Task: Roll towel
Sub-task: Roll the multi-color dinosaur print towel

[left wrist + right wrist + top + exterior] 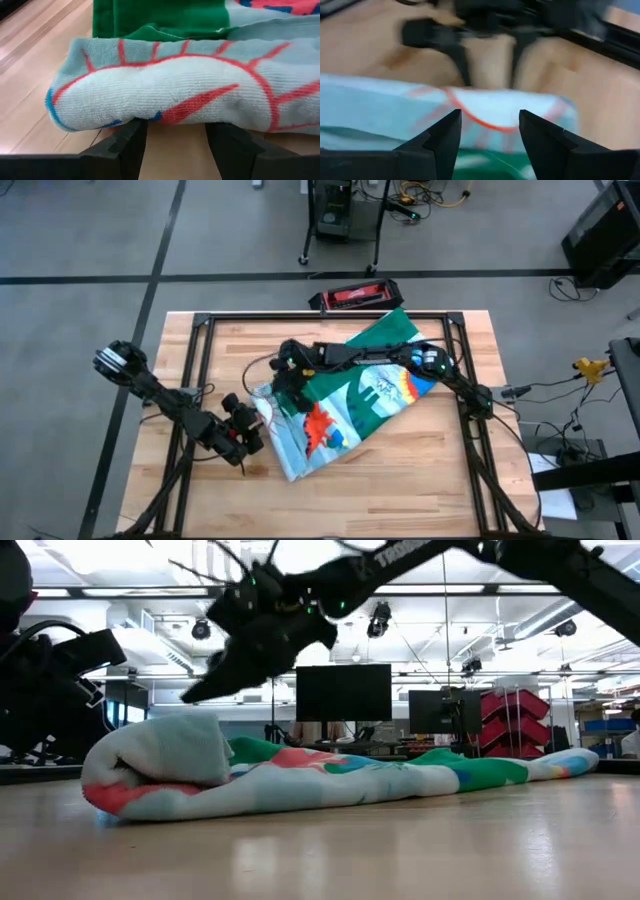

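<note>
The towel [345, 405] lies slantwise across the middle of the table, dinosaur print up, with green [385, 335] showing at its far right end. Its left end is rolled over into a thick bundle [160, 765] that rests on the wood. My left gripper [175, 132] is open, low on the table at the bundle's left side [256, 428]. My right gripper [192, 695] is open and hangs in the air above the bundle [490, 120], clear of the cloth. My left gripper comes at the rolled end [175, 85] slanting down from the table's left, its fingertips [135, 132] low by the wood at the bundle's underside. I cannot tell whether they touch the cloth.
Black frame rails [200, 370] run along the table's left, right and far sides. A red and black case [355, 295] lies just past the far edge. Bare wood [400, 490] stretches between the towel and the near edge.
</note>
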